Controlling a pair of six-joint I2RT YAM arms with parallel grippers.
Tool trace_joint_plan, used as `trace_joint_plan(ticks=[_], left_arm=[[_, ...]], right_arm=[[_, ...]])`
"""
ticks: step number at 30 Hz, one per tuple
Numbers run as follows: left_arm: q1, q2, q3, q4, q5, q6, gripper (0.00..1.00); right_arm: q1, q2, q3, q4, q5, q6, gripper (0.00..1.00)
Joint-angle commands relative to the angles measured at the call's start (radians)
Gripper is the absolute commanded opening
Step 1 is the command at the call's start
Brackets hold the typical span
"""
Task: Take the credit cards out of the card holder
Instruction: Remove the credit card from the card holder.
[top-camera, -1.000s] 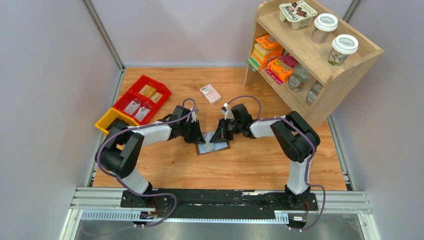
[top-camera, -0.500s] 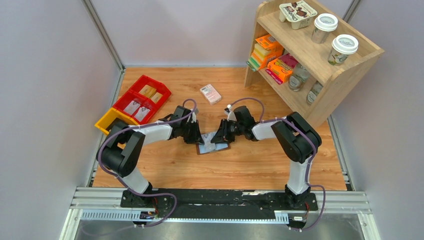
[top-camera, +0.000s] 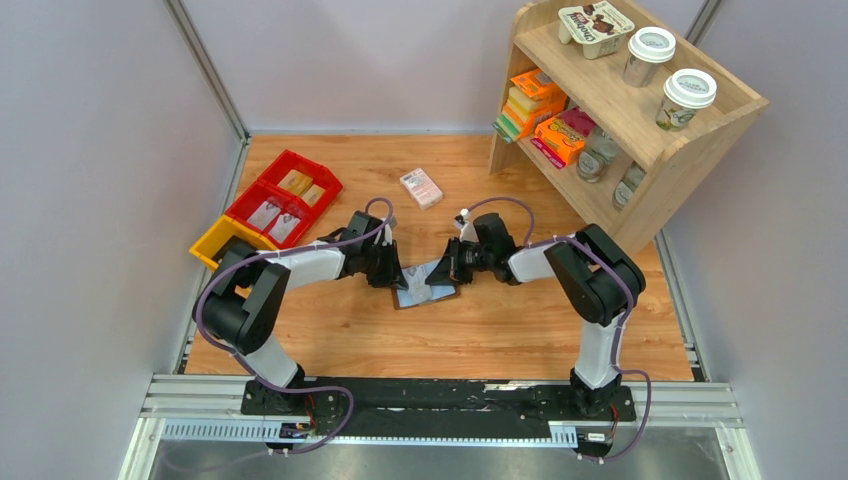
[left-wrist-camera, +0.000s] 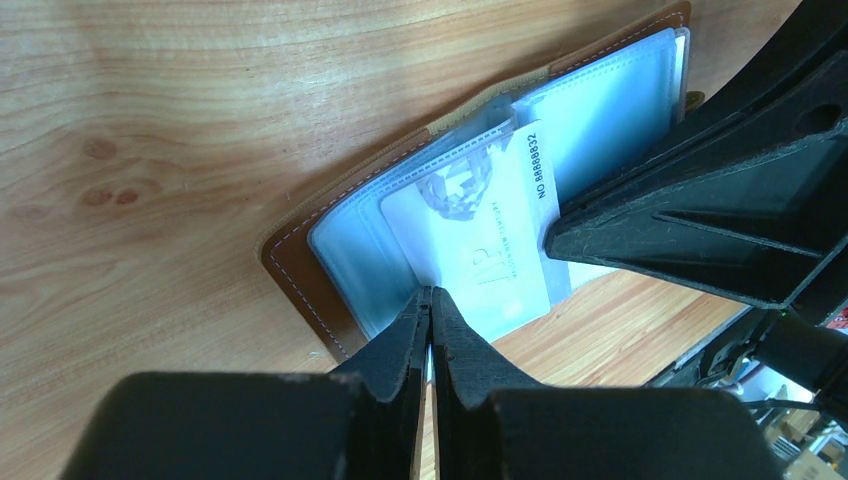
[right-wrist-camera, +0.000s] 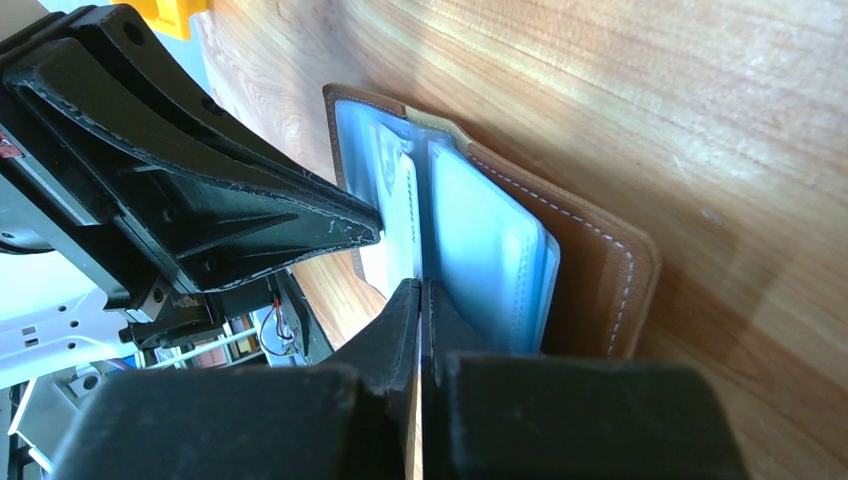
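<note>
1. Top view: A small brown leather card holder (top-camera: 418, 297) lies open at mid-bench, blue-grey pockets up. The left gripper (top-camera: 398, 282) and right gripper (top-camera: 434, 279) meet over it from either side. A pink-and-white patterned box (top-camera: 421, 187) sits towards the far edge, red plastic bins (top-camera: 258, 183) line the left edge, and a wooden shelf unit (top-camera: 580, 65) fills the far right corner.
2. Left wrist: The left fingers, pressed together, touch one edge of a pale grey-white credit card (left-wrist-camera: 480, 240) lying on the clear sleeves. Whether they nip it cannot be told. The right gripper's tip meets the card's numbered end.
3. Right wrist: The right fingers are likewise pressed together, their tip at the card's edge beside the sleeves. The left gripper's tip rests against the card.
</note>
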Motion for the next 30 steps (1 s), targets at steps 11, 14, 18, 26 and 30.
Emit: trace_joint_plan(ticks=[11, 14, 18, 26, 30], left_arm=[[-0.002, 0.025, 0.006, -0.086, -0.078, 0.038, 0.10], [-0.004, 0.025, 0.007, -0.086, -0.073, 0.041, 0.10], [-0.002, 0.029, 0.010, -0.088, -0.066, 0.046, 0.10], [-0.004, 0.026, 0.012, -0.095, -0.067, 0.050, 0.10], [-0.004, -0.018, 0.012, -0.123, -0.130, 0.055, 0.10]], right_arm=[[-0.025, -0.062, -0.010, -0.011, -0.002, -0.041, 0.09], [-0.013, -0.040, 0.009, -0.018, -0.007, -0.046, 0.22], [-0.002, -0.014, 0.033, -0.017, -0.013, -0.046, 0.29], [-0.002, 0.004, 0.068, -0.056, -0.007, -0.077, 0.08], [-0.028, -0.037, 0.036, -0.070, 0.019, -0.086, 0.00]])
